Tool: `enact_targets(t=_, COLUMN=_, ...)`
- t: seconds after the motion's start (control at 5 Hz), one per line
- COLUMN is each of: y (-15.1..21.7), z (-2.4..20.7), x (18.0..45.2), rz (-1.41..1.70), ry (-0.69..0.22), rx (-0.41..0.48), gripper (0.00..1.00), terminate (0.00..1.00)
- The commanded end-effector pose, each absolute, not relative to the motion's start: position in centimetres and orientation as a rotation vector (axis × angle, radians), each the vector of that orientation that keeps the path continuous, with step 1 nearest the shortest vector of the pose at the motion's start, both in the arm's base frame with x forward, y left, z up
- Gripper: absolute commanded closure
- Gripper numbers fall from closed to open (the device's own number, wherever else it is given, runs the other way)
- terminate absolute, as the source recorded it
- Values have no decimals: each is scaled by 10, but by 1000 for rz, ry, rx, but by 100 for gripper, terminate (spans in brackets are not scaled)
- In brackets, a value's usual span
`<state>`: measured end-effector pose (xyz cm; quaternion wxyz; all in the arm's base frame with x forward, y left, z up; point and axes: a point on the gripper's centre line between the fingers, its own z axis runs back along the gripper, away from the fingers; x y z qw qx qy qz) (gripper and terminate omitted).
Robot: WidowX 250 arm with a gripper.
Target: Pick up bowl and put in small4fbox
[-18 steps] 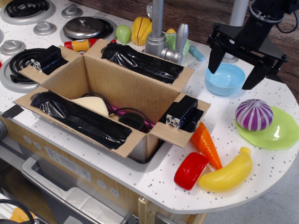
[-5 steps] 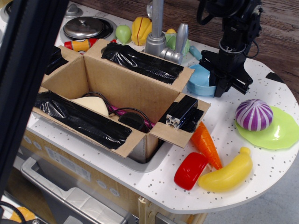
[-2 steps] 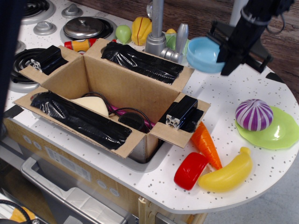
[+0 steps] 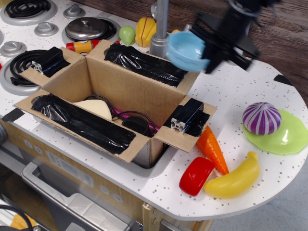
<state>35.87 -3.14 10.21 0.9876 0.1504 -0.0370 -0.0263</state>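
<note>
The light-blue bowl [image 4: 186, 50] is lifted off the counter, tilted, above the far right flap of the brown cardboard box [image 4: 115, 94]. My black gripper [image 4: 208, 48] is shut on the bowl's right rim and appears blurred by motion. The box sits open in the sink, its four flaps spread with black tape patches and small black blocks; a cream object and dark items lie inside.
A purple striped ball [image 4: 261, 118] rests on a lime-green plate [image 4: 284, 134] at the right. An orange carrot [image 4: 212, 149], red block [image 4: 196, 176] and yellow banana [image 4: 235, 180] lie at the front right. The grey faucet [image 4: 161, 29] stands behind the box. Stove burners are at the left.
My gripper closed on the bowl, lifted it from the counter and carried it left; it now hangs over the box's far right flap.
</note>
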Motion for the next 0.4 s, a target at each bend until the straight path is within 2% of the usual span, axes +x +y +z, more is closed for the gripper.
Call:
enact_targets(t=0.0, y=20, z=119, x=333, rz=6, ry=-23, rx=366, gripper=100, terminate=0)
enact_targets(t=0.2, y=41, z=100, x=329, rz=-40, ry=39, rx=299, gripper=0, terminate=0)
